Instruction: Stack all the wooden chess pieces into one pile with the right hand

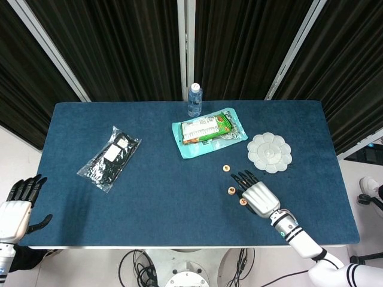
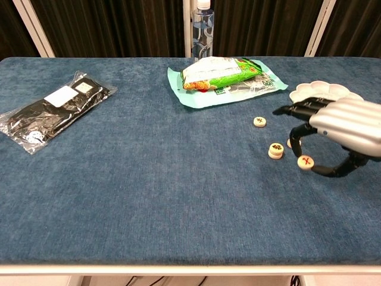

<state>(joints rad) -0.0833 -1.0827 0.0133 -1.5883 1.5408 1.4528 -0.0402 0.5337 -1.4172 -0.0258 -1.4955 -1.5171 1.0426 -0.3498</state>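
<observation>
My right hand (image 2: 340,126) hovers low over the right side of the blue table (image 2: 149,196), fingers pointing left. Its thumb and one finger pinch a round wooden chess piece with a red mark (image 2: 305,161), lifted slightly off the cloth; the head view shows this same piece (image 1: 243,201) at the hand's (image 1: 258,197) left edge. A thicker piece or short stack with a dark mark (image 2: 275,149) lies just left of it. A single piece (image 2: 259,121) lies further back. Another piece (image 2: 290,143) is mostly hidden behind the fingers. My left hand (image 1: 18,206) hangs off the table's near left corner, holding nothing.
A white flower-shaped palette dish (image 2: 315,90) sits right behind my right hand. A green snack bag on a teal pouch (image 2: 221,74) and a water bottle (image 2: 202,27) stand at the back centre. A black plastic packet (image 2: 53,110) lies at the left.
</observation>
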